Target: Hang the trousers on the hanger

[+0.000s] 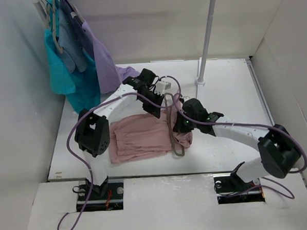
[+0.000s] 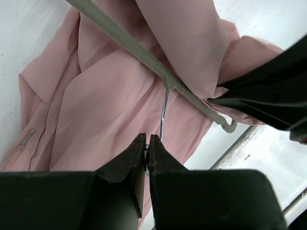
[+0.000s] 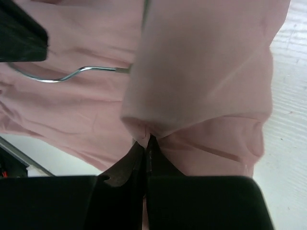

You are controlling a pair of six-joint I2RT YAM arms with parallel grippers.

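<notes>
Draping step: the left gripper (image 2: pixel 147 149) is clenched on the wire hook of the hanger (image 2: pixel 139 48). The right gripper (image 3: pixel 147 143) pinches a fold of the trousers (image 1: pixel 136 137), which sit mid-worktop toward the near edge, one leg over the bar. Next, likely: draw more cloth across evenly without dragging the hanger.

white walls (image 1: pixel 154 22), white table (image 1: pixel 229 90), upright white pole (image 1: pixel 207 35) at back, hung clothes (image 1: pixel 73 62) top l corner

Overhead view: table (image 1: pixel 234 90) seen from above. Wrist views: set close behind left gripper (image 2: pixel 147 143), right gripper (image 3: pixel 146 143); trousers (image 2: pixel 105 110) and hanger (image 2: pixel 168 81) shared.
</notes>
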